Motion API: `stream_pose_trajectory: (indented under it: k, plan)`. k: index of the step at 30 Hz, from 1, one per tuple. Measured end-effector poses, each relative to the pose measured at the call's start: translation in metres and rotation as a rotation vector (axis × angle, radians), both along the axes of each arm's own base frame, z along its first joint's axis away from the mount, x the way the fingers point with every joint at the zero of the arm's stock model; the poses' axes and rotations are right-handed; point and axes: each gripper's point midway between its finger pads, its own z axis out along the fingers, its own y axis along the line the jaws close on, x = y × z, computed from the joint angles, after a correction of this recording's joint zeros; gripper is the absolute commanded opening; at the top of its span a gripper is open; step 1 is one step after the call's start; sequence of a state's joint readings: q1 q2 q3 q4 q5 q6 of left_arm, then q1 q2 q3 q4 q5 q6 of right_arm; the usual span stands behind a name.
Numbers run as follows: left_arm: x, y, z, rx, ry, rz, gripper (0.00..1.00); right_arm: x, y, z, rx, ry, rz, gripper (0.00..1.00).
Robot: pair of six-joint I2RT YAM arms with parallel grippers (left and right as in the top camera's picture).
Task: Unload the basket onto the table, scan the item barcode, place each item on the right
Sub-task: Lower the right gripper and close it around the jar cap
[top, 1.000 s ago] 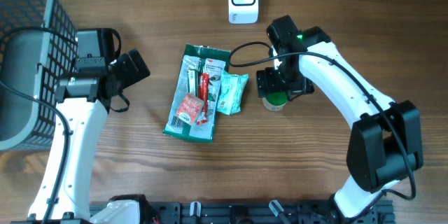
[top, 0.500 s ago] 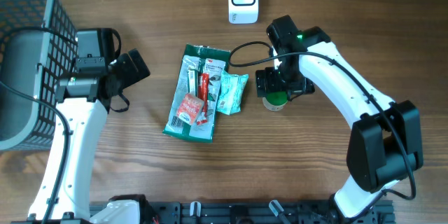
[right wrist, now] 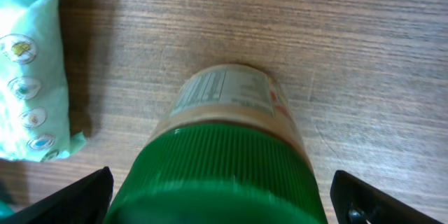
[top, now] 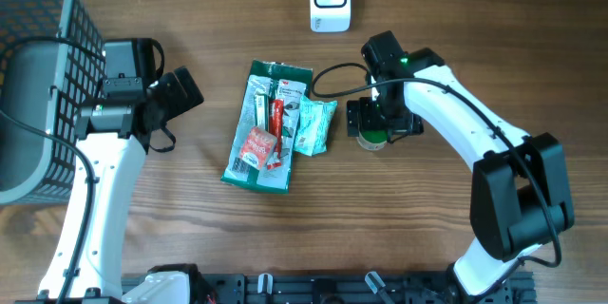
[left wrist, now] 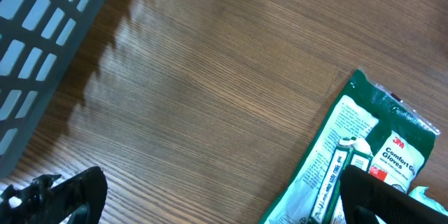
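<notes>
Straddling the green-lidded jar [right wrist: 224,105], right tool [right wrist: 220,189] gapes apart; left tool [left wrist: 224,192] also apart.

Bright, even light falls on the wooden table [top: 285,237], leaving only soft shadows. In the left wrist view the basket [left wrist: 35,35] throws a jagged shadow onto the wood beside it. In the right wrist view the jar [right wrist: 224,112] blurs toward its near green lid, while the grain beyond is sharp.

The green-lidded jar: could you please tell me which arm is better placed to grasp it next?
Right: the right tool stands open astride the jar, while the left tool hangs open beyond the packets.
</notes>
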State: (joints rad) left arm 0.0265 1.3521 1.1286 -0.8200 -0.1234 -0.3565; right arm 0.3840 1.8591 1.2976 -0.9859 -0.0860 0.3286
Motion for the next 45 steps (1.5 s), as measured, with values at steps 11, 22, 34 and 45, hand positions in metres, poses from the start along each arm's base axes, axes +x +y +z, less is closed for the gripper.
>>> stream_pose_trajectory:
  k: [11, 22, 34, 45]
  plan:
    - [0.000, 0.000, 0.000, 0.000, 0.000, 0.000, 1.00, 0.007, 0.003, -0.012, 0.021, -0.035, -0.080, 0.96]
    - [0.000, 0.000, 0.000, 0.000, 0.000, 0.000, 1.00, 0.007, -0.002, -0.012, -0.004, -0.037, -0.140, 0.88]
    - [0.000, 0.000, 0.000, 0.000, 0.000, 0.000, 1.00, 0.002, -0.005, -0.012, -0.021, -0.012, -0.166, 0.81]
    - [0.000, 0.000, 0.000, 0.000, 0.000, -0.001, 1.00, 0.002, -0.005, -0.012, -0.021, -0.013, -0.167, 0.68]
